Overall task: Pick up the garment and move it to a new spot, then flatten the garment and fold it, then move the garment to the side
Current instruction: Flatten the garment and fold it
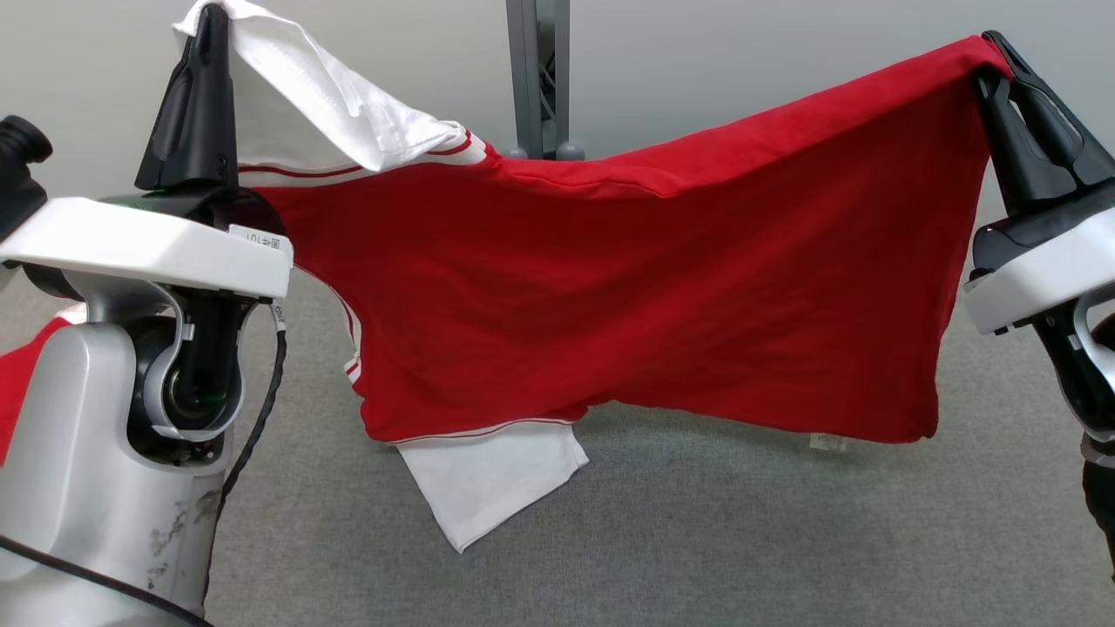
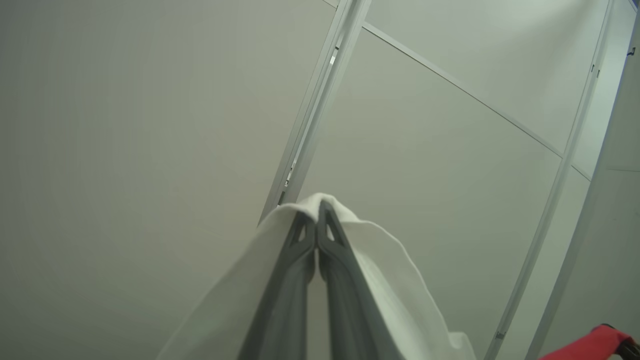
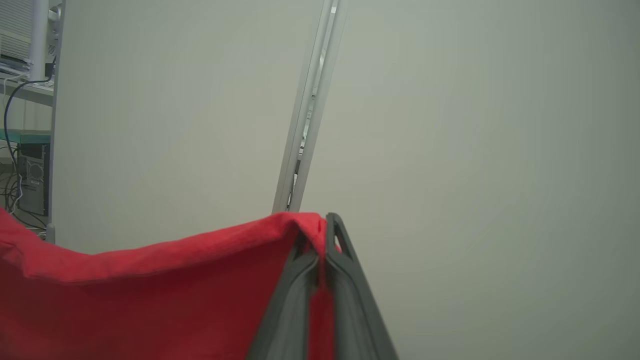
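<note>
The red knit garment (image 1: 653,287) with white sleeves and thin red-and-white trim hangs spread between the two grippers, its top edge sagging in the middle between them. The left gripper (image 1: 209,24) has its two dark fingers pressed fully together on the white sleeve cloth, which drapes over and down both sides of the fingertips; in the left wrist view the same gripper (image 2: 318,206) shows no gap between the tips, with the white fabric (image 2: 395,265) folded over them. The right gripper (image 1: 989,42) is likewise clamped tight, pinching a corner of the red body, and in the right wrist view that gripper (image 3: 326,218) has the red cloth (image 3: 150,290) caught between its closed fingers and running off to its left. Below the left gripper and toward the right one, a second white sleeve (image 1: 488,488) hangs from the garment's lower edge; whether it touches the grey felt-like surface (image 1: 740,540) beneath cannot be told. Below the right gripper a small white label (image 1: 823,441) shows at the hem. Beyond the garment, between the two grippers, stands a grey metal post (image 1: 536,78) against pale partition panels (image 2: 150,125).
</note>
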Controlling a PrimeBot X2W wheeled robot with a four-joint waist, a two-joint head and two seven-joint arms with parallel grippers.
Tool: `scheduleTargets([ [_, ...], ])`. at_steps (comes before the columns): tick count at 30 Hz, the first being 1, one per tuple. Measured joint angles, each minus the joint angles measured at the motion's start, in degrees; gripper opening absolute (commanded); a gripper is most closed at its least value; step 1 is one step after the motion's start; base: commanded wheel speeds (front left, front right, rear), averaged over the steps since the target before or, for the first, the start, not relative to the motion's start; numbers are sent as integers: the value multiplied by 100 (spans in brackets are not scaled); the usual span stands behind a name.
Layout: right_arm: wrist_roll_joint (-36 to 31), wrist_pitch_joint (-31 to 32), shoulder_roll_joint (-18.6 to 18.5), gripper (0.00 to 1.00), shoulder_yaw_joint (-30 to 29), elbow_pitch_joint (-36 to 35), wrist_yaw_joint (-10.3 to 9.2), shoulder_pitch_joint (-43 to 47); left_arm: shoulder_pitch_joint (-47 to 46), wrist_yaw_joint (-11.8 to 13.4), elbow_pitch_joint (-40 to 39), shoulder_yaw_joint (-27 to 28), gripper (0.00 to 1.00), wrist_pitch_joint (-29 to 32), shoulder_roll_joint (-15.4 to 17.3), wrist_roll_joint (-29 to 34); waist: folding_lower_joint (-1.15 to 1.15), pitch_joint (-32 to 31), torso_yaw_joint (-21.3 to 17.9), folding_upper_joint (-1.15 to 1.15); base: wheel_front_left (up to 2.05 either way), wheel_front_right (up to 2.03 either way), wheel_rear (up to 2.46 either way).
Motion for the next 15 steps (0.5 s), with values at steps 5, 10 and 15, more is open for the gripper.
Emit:
scheduleTargets([
  [5,65,170,-96,0,60,-20,0,-364,-233,12,37,-23,0,281,155,1,0,374,-23,0,0,0,0],
  [10,74,209,-348,0,379,388,0,-1580,-1259,-25,537,-32,0,530,296,19,0,1074,-67,0,0,0,0],
  [15,73,-118,-441,0,1011,1395,0,-3234,-2753,-276,1611,-224,0,452,283,293,0,1875,-98,0,0,0,0],
])
